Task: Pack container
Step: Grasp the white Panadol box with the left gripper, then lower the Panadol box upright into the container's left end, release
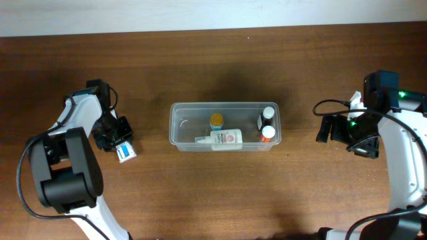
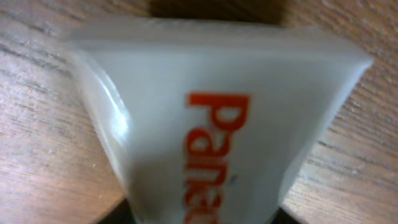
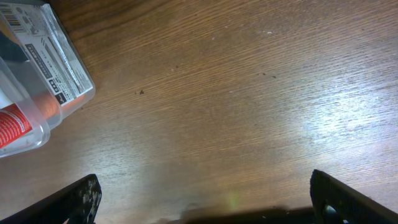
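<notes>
The clear container [image 1: 190, 123] is seen at the middle of the bench [image 1: 220, 193], with bottles [image 1: 223, 138] lying inside. The right gripper [image 3: 205, 190] is held wide open over bare wood to its right. The left gripper [image 1: 115, 133] is pictured against a small white box [image 1: 125, 153]; whether it is clamped cannot be told.

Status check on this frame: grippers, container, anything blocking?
Left gripper shut on small white box with orange lettering, on wooden table. Right gripper open, empty. Clear rectangular plastic container holds small bottles. Path between unobstructed.
</notes>
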Robot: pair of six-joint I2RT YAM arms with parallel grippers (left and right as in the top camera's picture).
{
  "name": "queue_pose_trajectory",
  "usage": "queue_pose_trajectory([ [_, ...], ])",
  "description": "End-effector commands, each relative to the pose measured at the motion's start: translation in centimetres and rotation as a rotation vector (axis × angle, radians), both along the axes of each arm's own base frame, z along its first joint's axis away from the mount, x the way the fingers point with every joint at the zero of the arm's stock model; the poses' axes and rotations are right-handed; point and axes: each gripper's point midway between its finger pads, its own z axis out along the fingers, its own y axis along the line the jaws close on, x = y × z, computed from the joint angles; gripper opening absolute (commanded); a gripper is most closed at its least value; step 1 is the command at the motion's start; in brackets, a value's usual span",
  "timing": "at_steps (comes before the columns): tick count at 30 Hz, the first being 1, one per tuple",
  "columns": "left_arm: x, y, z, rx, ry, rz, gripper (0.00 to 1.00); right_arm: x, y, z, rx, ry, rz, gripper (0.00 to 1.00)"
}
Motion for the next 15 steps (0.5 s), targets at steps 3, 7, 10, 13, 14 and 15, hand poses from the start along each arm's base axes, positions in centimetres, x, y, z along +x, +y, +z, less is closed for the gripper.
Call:
queue_pose_trajectory([
  [3,0.3,0.2,1.3,-0.001,-0.004,0.008,0.30,0.0,0.3,0.1,0.005,-0.004,0.007,0.99],
  [7,2.5,0.0,7.8,0.039,-0.168,-0.018,0.30,0.0,0.3,0.1,0.005,-0.005,0.007,0.99],
  [10,3.9,-1.7,13.5,0.057,-0.334,-0.089,0.30,0.0,0.3,0.1,0.005,-0.005,0.007,0.99],
  [13,4.3,-5.7,19.1,0.072,-0.525,-0.300,0.30,0.1,0.3,0.1,0.004,-0.008,0.007,0.99],
  [14,4.3,-6.9,20.2,0.075,-0.565,-0.380,0.30,0.1,0.3,0.1,0.004,-0.008,0.007,0.99],
  [15,4.2,-8.8,21.3,0.080,-0.609,-0.502,0.30,0.1,0.3,0.1,0.004,-0.009,0.007,0.99],
])
